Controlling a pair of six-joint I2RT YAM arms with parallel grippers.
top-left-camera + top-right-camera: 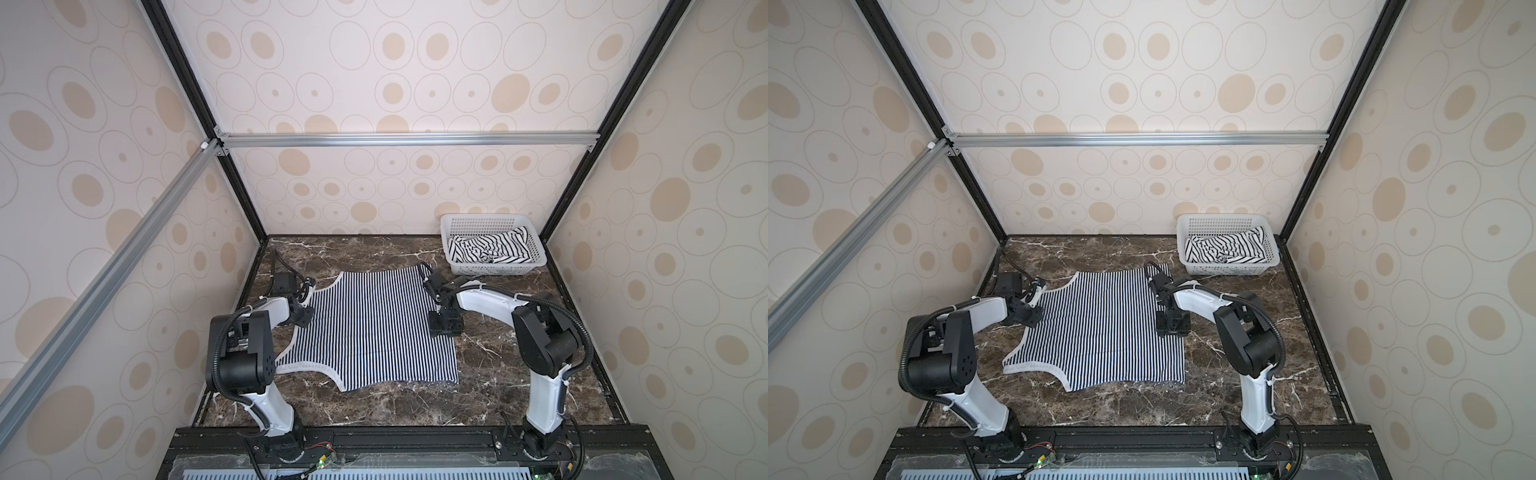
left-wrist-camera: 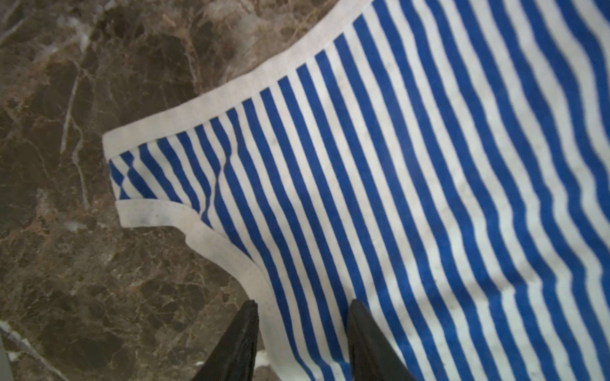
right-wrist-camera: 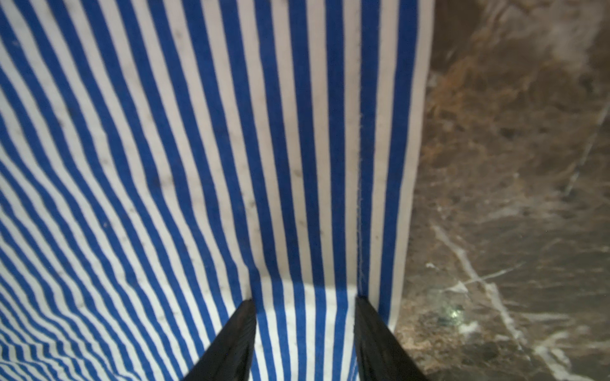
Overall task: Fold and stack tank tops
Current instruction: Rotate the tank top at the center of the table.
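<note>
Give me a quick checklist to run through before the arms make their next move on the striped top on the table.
1. Narrow blue-and-white striped tank top spread flat on brown marble table: ok.
2. Left gripper open over its white-trimmed edge: ok.
3. Right gripper open over its straight hemmed edge: ok.
4. Contact with the cloth: cannot tell.
5. Wide-striped white tank top folded: not ok, crumpled in white perforated plastic basket.
</note>
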